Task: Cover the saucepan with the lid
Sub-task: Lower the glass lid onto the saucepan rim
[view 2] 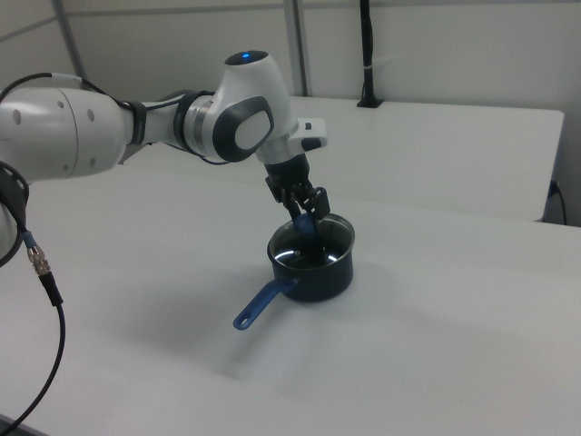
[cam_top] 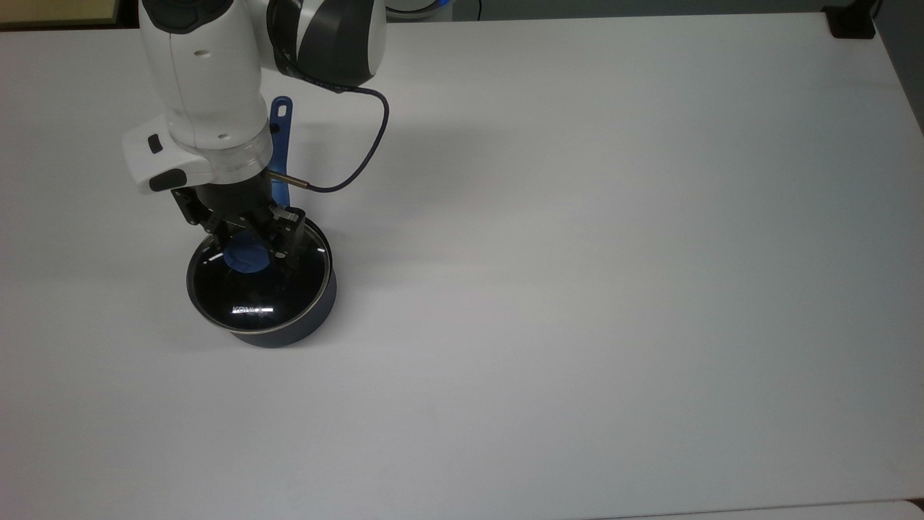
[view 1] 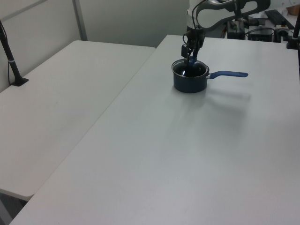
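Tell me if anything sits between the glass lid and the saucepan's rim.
Nothing visible stands between them. The round clear glass lid with the blue knob already lies over the mouth of the dark blue saucepan, with the end effector at the knob. Whether the lid is fully seated all round cannot be told.

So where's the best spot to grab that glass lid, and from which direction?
Grip the lid by the blue knob at its centre, coming straight down from above. The glass disc lies flat on the saucepan with only a thin rim, so the raised knob looks like the one graspable part. The gripper already brackets it.
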